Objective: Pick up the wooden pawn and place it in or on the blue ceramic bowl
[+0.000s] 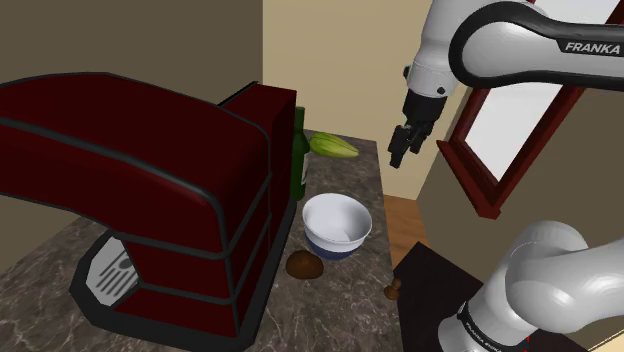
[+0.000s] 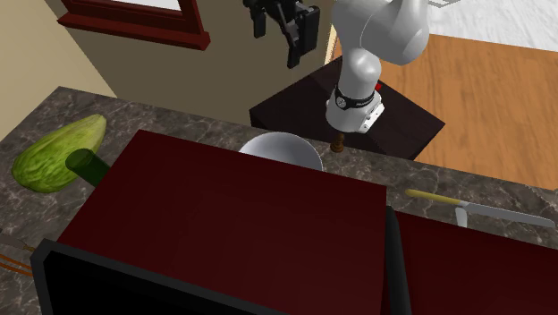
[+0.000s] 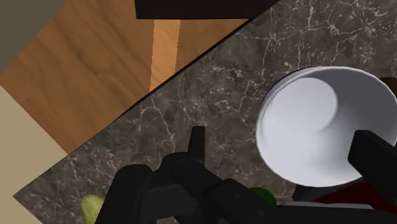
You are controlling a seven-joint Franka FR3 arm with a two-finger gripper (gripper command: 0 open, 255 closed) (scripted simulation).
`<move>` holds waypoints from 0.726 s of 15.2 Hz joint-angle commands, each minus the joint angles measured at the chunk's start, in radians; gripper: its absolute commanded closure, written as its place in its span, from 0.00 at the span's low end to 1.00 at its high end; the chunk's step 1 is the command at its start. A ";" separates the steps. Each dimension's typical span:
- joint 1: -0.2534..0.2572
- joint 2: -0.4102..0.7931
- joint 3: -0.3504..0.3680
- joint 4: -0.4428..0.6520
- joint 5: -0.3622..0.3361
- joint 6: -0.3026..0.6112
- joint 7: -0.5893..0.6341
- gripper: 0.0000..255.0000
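The small brown wooden pawn stands upright at the counter's edge, close to the robot's stand. The bowl is white inside with a blue foot and sits empty beside the red coffee machine, a short way from the pawn. My black gripper hangs high above the counter, well above both and off to the side of the bowl. Its fingers stand apart with nothing between them.
A big dark red coffee machine takes up most of the dark marble counter. A green bottle, a green leafy vegetable, a brown lump and a knife lie around.
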 commanded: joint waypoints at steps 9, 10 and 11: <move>0.123 -0.038 0.052 -0.225 0.039 0.118 -0.107 0.00; 0.140 -0.042 0.059 -0.252 0.045 0.132 -0.120 0.00; 0.158 -0.046 0.066 -0.279 0.051 0.147 -0.133 0.00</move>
